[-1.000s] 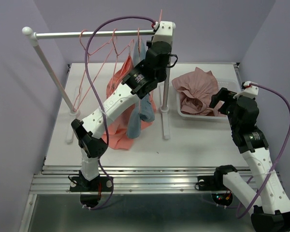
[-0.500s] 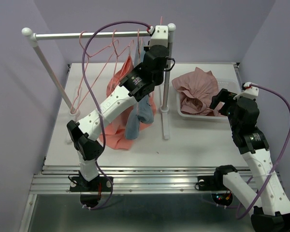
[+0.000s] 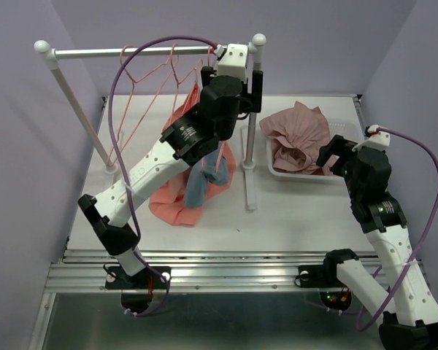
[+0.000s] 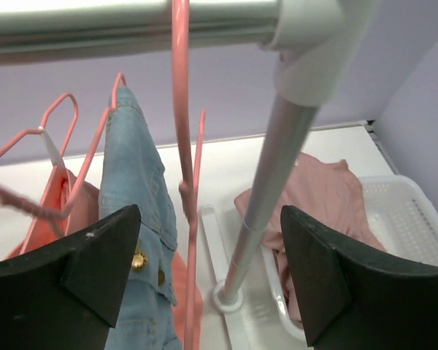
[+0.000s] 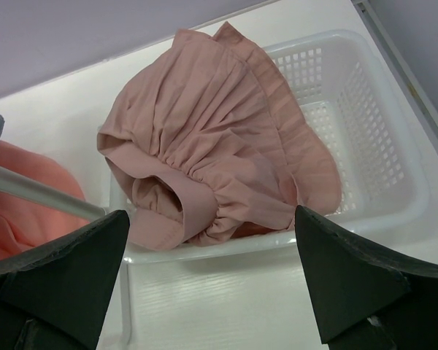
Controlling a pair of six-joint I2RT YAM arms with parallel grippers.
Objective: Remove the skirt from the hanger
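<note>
Beneath the silver metal rail (image 3: 131,52), the overhead view shows the wide, flared salmon-coral cloth skirt (image 3: 177,208) hanging. Its lower edge reaches the white table (image 3: 299,211), and it sits partly behind a grey-blue denim garment (image 3: 197,188). The left wrist view shows the left gripper (image 4: 208,219) spread open and empty under the rail, with a pink wire hanger (image 4: 181,109) between its jaws and coral cloth at lower left. In the right wrist view the right gripper (image 5: 208,219) gapes, holding nothing, above a dusty mauve ruffled garment (image 5: 212,146) in a white plastic basket (image 5: 394,146). A sliver of skirt shows at left.
</note>
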